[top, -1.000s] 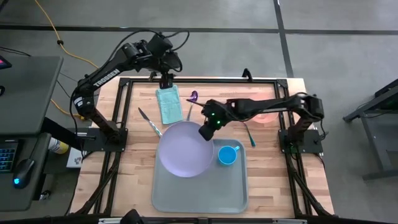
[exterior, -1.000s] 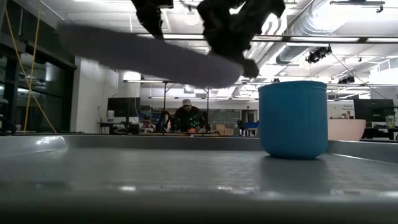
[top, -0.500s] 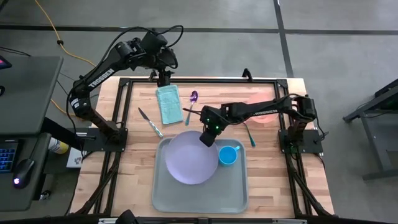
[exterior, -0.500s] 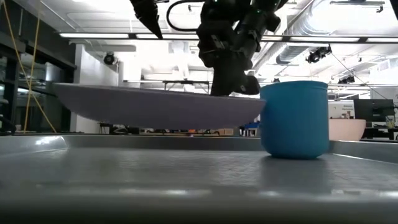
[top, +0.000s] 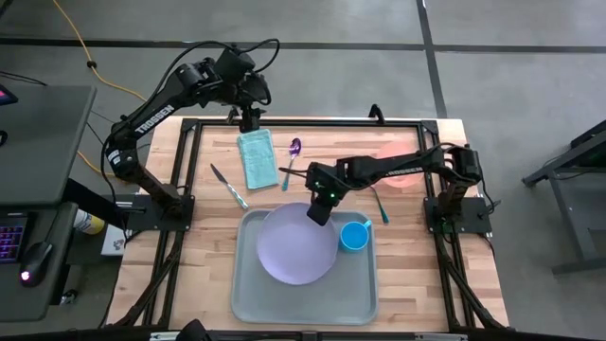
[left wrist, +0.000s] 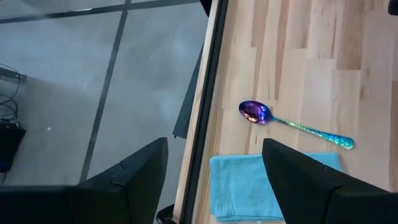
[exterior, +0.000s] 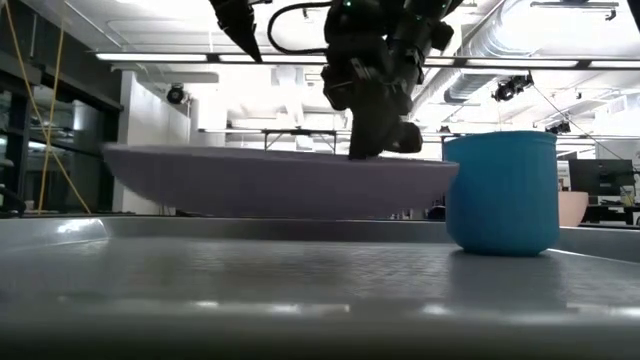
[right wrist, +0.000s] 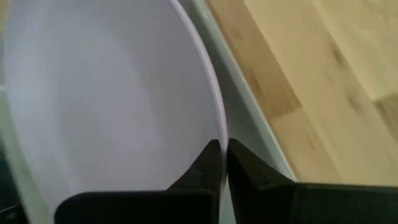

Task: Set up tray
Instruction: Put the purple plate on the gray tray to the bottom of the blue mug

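Now right gripper [top: 321,214] jaws clamped on rim of lavender plate [top: 300,242], hanging over tray [top: 248,294] at worktop near edge. We judge plate light, stiff, smooth; grip raised rim. Left gripper [top: 250,123] jaws apart over teal napkin [top: 256,158].

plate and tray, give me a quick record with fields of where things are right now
plate: over the tray, held by its rim, not yet resting flat in the low view
tray: near table edge, centre
cup: on tray, right of plate
right gripper: shut on plate rim
left gripper: open above napkin's far end
napkin: on table beyond tray
spoon: beside napkin
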### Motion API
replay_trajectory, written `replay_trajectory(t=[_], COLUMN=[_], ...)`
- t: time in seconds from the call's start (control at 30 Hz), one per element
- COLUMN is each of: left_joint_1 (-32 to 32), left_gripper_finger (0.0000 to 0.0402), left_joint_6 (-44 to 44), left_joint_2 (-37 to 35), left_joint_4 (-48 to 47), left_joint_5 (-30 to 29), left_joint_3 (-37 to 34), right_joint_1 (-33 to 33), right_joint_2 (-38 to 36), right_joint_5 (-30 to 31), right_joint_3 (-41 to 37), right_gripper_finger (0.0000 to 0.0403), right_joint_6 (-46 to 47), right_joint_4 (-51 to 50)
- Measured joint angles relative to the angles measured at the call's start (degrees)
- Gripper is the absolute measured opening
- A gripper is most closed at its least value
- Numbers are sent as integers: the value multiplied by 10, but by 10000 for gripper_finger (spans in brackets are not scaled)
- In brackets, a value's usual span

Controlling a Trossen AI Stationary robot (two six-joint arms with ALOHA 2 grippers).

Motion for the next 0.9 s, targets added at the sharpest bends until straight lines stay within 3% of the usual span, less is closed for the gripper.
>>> replay_trajectory(t=[0.33, 0.9], left_joint_1=[0, 0], left_gripper_finger=[294, 294], left_joint_6=[0, 1], left_joint_2=[0, 0], left_joint_4=[0, -4], left_joint_5=[0, 10], left_joint_3=[0, 1], right_joint_1=[13, 56], right_joint_2=[0, 21], right_joint_5=[-51, -66], right_joint_3=[0, 0], right_gripper_finger=[0, 0], right_joint_6=[-64, -73], right_joint_4=[2, 29])
